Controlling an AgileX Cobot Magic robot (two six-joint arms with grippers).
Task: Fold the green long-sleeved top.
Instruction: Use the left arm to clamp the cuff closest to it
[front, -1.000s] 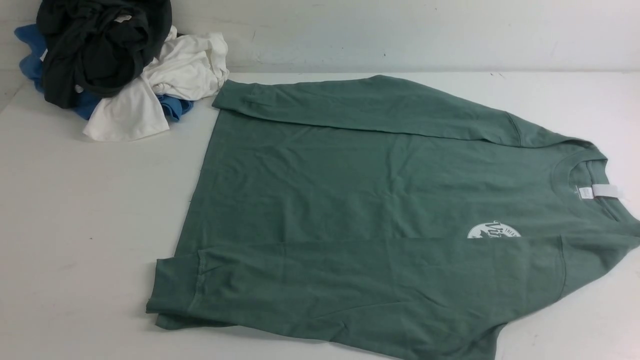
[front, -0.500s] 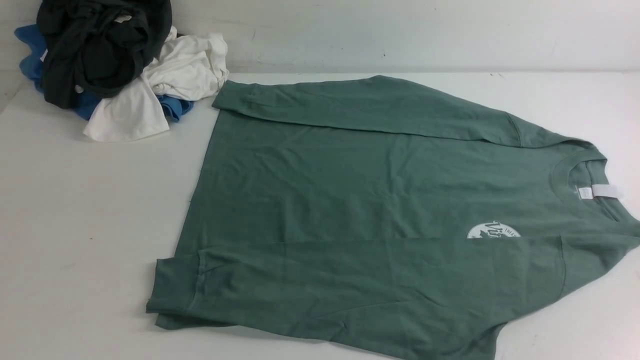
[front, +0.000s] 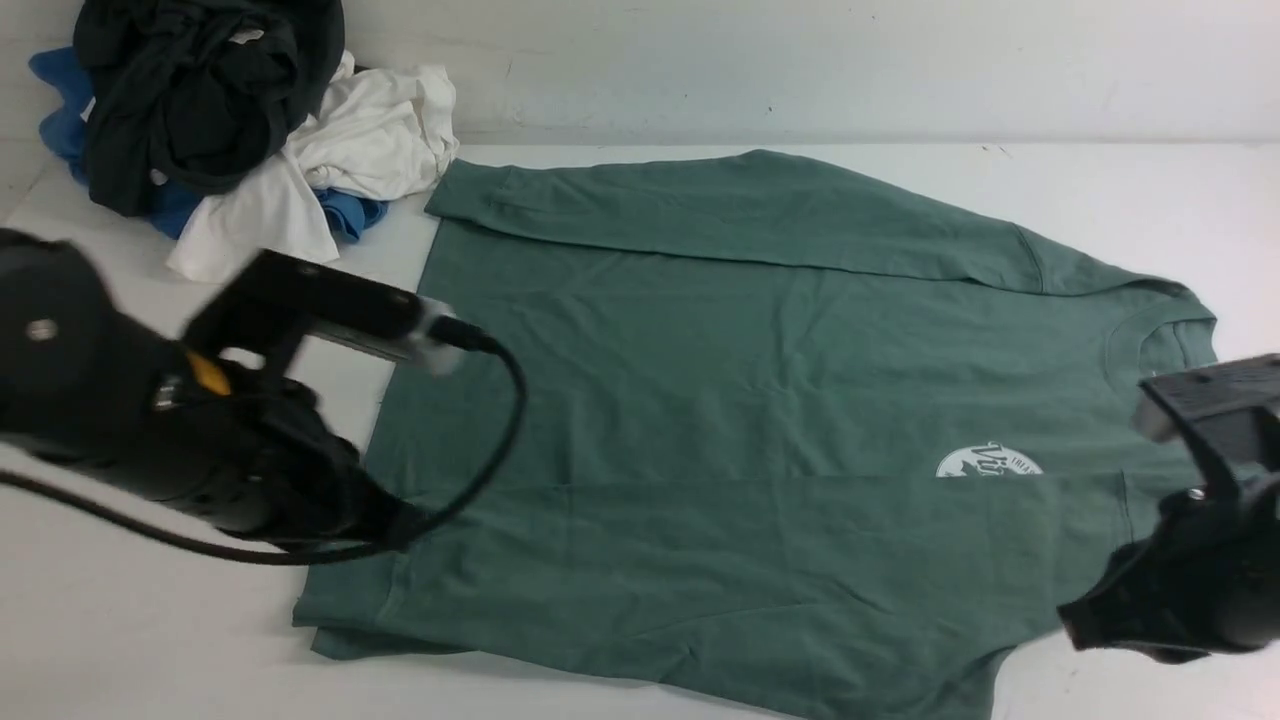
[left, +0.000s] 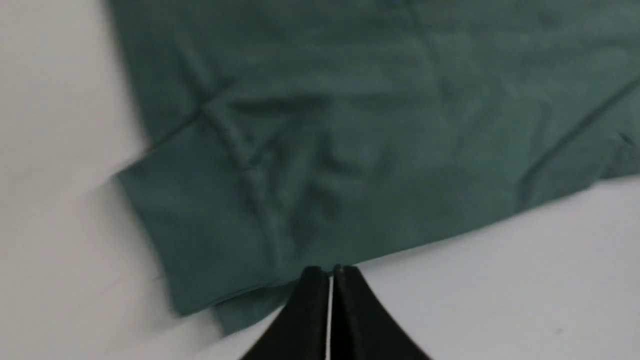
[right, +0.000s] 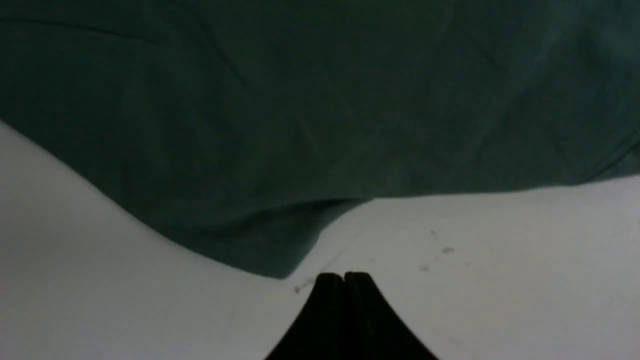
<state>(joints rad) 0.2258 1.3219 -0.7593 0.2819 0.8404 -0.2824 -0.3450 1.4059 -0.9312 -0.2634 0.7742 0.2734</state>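
Note:
The green long-sleeved top (front: 720, 380) lies flat on the white table, neck (front: 1165, 325) to the right, both sleeves folded across the body. The near sleeve half covers the white chest print (front: 988, 463). My left arm (front: 230, 450) reaches in over the near-left corner of the top. Its gripper (left: 330, 272) is shut and empty, just above the top's (left: 350, 150) near edge beside the cuff (left: 200, 225). My right arm (front: 1190, 580) hangs over the near-right shoulder. Its gripper (right: 344, 277) is shut and empty over bare table, just off the edge of the top (right: 300, 125).
A heap of black (front: 200, 90), white (front: 370, 130) and blue (front: 60, 100) garments lies at the far left corner against the back wall (front: 800, 60). The table (front: 150, 640) shows white around the top.
Both arms have come into the front view, the left over the near-left cuff corner, the right over the near-right shoulder. The top has not moved.

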